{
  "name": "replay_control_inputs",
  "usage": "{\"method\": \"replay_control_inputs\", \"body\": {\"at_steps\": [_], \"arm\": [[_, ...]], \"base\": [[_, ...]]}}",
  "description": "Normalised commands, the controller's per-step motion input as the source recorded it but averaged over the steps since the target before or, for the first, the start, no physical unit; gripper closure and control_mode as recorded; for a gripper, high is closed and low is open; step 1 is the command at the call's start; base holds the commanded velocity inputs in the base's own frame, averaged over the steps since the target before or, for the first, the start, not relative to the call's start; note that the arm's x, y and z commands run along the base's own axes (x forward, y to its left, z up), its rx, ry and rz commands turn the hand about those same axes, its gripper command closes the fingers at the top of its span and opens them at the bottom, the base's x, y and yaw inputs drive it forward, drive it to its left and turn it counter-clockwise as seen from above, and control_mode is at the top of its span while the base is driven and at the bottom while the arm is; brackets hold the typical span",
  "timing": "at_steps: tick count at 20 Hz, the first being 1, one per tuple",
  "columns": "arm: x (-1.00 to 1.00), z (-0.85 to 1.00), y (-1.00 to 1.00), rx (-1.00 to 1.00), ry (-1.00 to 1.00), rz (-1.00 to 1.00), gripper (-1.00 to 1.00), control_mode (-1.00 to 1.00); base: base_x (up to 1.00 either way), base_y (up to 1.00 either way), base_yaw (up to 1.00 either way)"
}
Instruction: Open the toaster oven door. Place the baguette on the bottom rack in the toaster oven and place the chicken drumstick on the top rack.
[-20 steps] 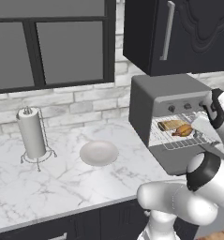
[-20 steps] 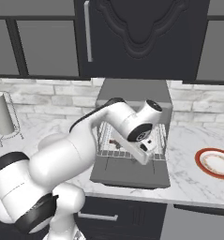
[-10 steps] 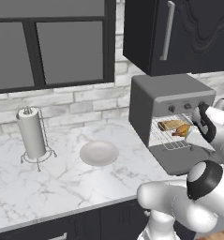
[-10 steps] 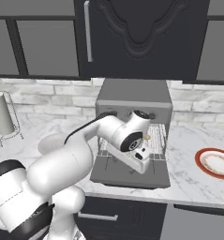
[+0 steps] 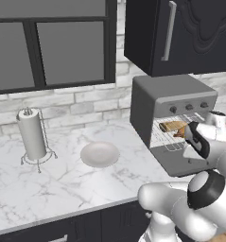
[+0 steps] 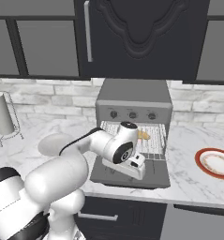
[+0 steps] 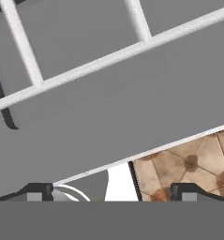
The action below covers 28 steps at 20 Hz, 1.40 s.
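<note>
Tool (image 6: 138,165) jaws wide and empty, above lowered toaster oven door (image 6: 153,177)

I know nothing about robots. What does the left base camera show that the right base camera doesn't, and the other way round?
The left base view takes the boxy grey toaster oven at an angle, so you get its blank side wall and a short tan loaf lying inside. The right base view faces the oven head-on and adds a red-rimmed round plate on the counter to its right. Both share the oven with its door folded down, the white paper towel roll on its wire stand, and the pale round dish.
</note>
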Motion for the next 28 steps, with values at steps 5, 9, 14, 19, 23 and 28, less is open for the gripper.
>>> {"method": "replay_control_inputs", "body": {"at_steps": [5, 9, 14, 19, 23, 28], "arm": [[0.27, -0.26, -0.14, 0.0, 0.0, 0.0, -1.0, -1.0], [0.47, -0.13, -0.16, 0.0, 0.03, -0.02, -1.0, -1.0], [0.45, -0.08, -0.19, 0.0, 0.04, -0.04, -1.0, -1.0], [0.45, -0.02, -0.17, 0.08, 0.08, -0.17, -1.0, -1.0], [0.4, -0.05, -0.03, 0.13, 0.04, -0.23, -1.0, -1.0], [0.22, -0.16, 0.0, 0.05, 0.01, -0.17, -1.0, -1.0]], "base": [[0.0, 0.0, 0.0], [0.0, 0.0, 0.0], [0.0, 0.0, 0.0], [0.0, 0.0, 0.0], [0.0, 0.0, 0.0], [0.0, 0.0, 0.0]]}}
